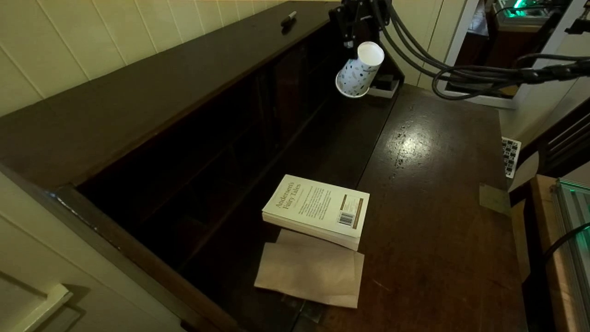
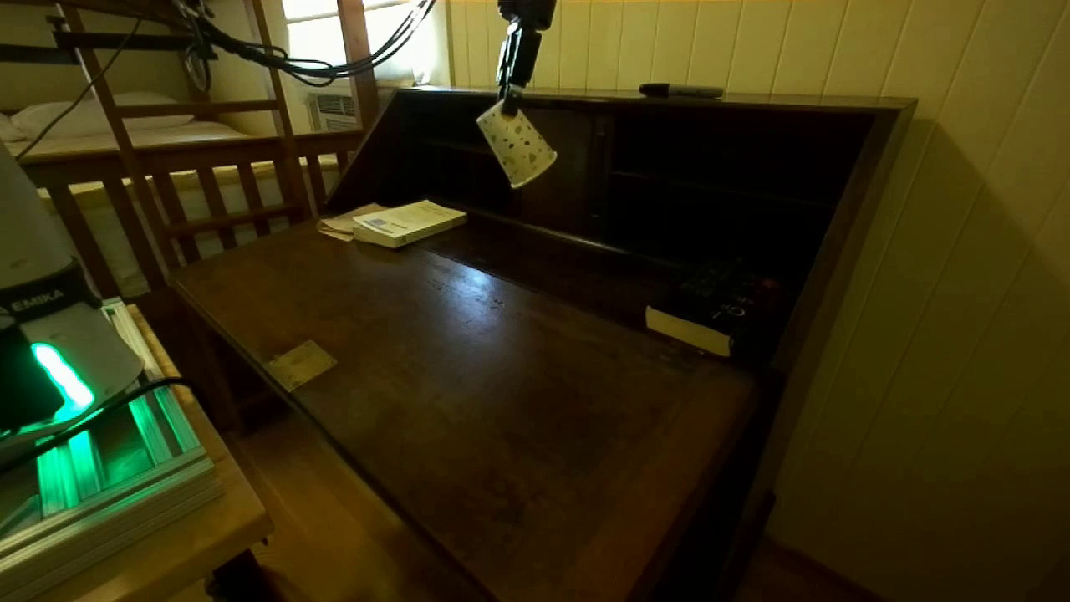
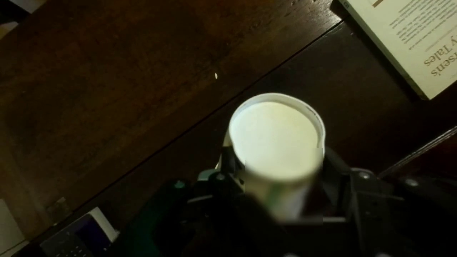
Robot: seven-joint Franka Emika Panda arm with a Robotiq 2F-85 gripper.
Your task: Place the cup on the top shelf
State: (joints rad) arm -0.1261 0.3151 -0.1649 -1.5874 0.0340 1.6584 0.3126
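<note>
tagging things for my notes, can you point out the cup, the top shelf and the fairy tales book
Cup (image 1: 359,74): in an exterior view, on its speckled side.
Top shelf (image 1: 161,87): in an exterior view, on the board's upper surface.
Fairy tales book (image 1: 316,210): in an exterior view, on its upward-facing cover.

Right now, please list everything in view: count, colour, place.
cup: 1, speckled white, tilted in gripper
desk: 1, dark brown, below cup
top shelf: 1, dark brown, atop desk
marker: 1, black and grey, on top shelf
pale book: 1, cream, on desk
paper: count unclear, tan, beside pale book
black book: 1, black, on desk
square patch: 1, yellowish, at desk edge
bed: 1, brown, beyond desk
gripper: 1, black, holding cup
cables: several, black, near gripper
arm: 1, white, beside desk
</note>
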